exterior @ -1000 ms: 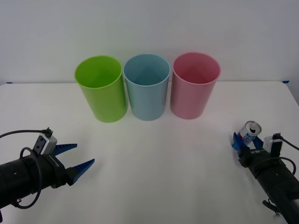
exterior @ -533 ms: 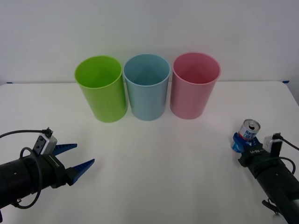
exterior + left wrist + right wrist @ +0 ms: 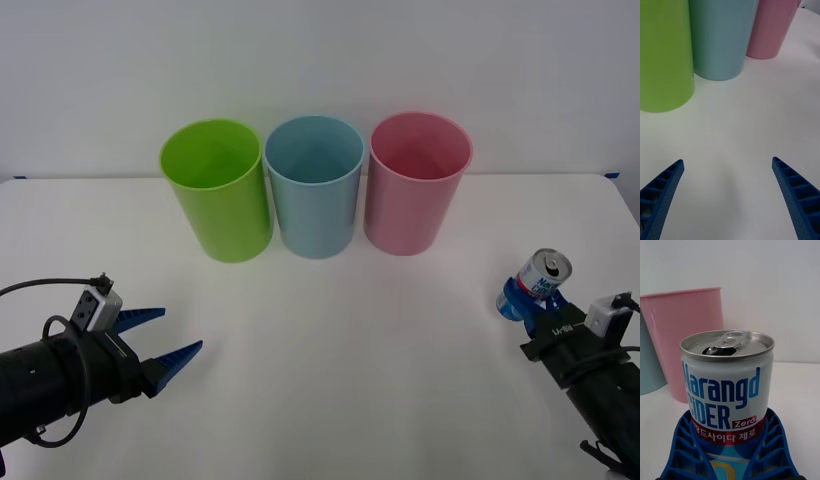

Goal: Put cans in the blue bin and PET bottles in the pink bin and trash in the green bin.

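I have the can (image 3: 541,277) clamped in my right pincer (image 3: 522,302) at the right side of the white bench (image 3: 340,340), its blue fingers closed around the lower body. It tilts a little, silver top and pull tab facing up, well apart from the bins. At the far edge stand the green bin (image 3: 217,190), the blue bin (image 3: 314,186) and the pink bin (image 3: 415,183), upright in a row from left to right, each just beside the next. From the right wrist the pink bin sits behind the can, nearest of the three, and the blue bin is cut off at the frame edge. The can's bottom sticks out below the fingers. My left pincer (image 3: 160,345) hovers low at the bench's left, fingers spread apart and holding nothing, pointing toward the bins.
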{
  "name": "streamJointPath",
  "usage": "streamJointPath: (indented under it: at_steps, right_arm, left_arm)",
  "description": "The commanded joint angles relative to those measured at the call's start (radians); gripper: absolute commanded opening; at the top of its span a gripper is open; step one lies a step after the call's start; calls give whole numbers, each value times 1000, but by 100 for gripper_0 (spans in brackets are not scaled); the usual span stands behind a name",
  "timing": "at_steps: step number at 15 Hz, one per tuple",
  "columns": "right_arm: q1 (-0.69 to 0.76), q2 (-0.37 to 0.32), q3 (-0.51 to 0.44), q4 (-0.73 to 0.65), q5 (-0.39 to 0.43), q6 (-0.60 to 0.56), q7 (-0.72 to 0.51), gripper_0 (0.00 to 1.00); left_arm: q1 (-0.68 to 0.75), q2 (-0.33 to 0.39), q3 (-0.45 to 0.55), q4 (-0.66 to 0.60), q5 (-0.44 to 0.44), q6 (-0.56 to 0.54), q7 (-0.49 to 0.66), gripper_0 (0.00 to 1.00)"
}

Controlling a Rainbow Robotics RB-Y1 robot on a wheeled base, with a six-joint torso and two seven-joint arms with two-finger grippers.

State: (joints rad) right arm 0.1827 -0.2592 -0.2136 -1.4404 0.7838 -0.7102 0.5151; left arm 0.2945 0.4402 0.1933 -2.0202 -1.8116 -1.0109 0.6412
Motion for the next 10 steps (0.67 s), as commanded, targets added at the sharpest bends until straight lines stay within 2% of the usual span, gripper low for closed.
streamJointPath:
  at_steps: [1,5,10]
  right_arm:
    - [103,0,-10,-137,0,-32,-6,0]
    - [213,-3,-24,-302,0,-77,-7,0]
    - [227,-22,-52,-453,0,-109,-23,0]
  left_arm:
    - [0,0,0,0,0,0,0,79]
    - [0,0,0,0,0,0,0,79]
    - [0,0,0,0,0,0,0,79]
